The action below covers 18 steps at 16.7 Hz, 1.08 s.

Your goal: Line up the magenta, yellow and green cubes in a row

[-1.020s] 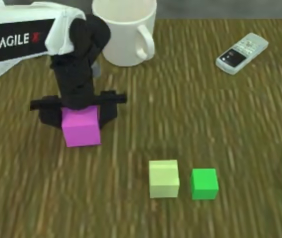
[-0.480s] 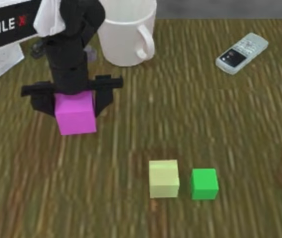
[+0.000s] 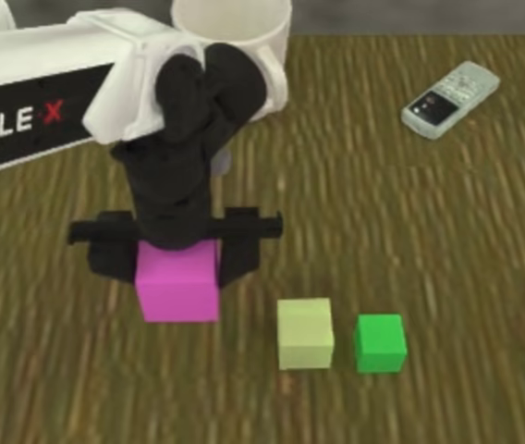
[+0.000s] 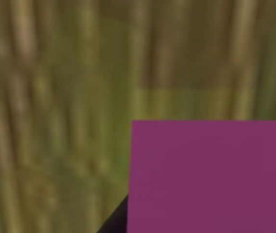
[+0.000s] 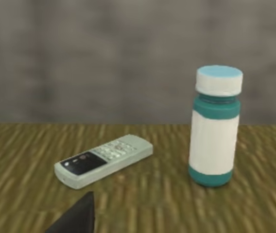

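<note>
**Magenta cube held left of the other two**

The left gripper [image 3: 178, 264] has its fingers closed on the magenta cube [image 3: 178, 289], just left of the yellow cube [image 3: 305, 333] and green cube [image 3: 380, 342] (those two sit side by side on the desk [image 3: 447, 231]). Right gripper: fingers' state cannot be told.

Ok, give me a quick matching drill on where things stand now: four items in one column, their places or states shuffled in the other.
Items:
1. magenta cube
2. yellow cube
3. green cube
4. white mug

Places or states:
A. at the table's far edge, behind the left arm
B. right end of the row
C. between the left gripper's fingers
D. on the table, just left of the green cube

Pairs: 1-C, 2-D, 3-B, 4-A
</note>
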Motion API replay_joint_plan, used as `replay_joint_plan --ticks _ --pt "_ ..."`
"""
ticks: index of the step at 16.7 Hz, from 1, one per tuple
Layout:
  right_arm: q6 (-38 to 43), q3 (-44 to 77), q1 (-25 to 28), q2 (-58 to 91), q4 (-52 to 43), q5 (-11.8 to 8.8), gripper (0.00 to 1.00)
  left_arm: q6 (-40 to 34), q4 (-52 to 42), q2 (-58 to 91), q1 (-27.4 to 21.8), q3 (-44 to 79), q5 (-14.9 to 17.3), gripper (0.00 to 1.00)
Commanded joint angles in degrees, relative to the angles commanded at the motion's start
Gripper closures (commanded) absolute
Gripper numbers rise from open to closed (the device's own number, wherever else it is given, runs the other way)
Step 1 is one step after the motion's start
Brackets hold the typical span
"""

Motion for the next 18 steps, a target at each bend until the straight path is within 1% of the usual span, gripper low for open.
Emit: replay_joint_plan --ticks 2,7,14,18 --pt "0.0 0.0 0.0 0.0 0.0 0.0 0.0 -1.18 0.14 -1.63 -1.61 -1.63 -0.01 1.0" --pt "0.0 0.0 0.0 0.0 0.0 0.0 0.0 -1.02 1.03 -1.17 -1.4 -2.18 -0.02 1.0" --pt "0.0 0.0 0.0 0.0 0.0 0.0 0.0 -1.03 13.82 2.47 -1.61 -11.01 0.01 1.0" --pt "0.0 0.0 0.0 0.0 0.0 0.0 0.0 -1.1 15.49 3.04 -1.61 -12.3 0.01 1.0"
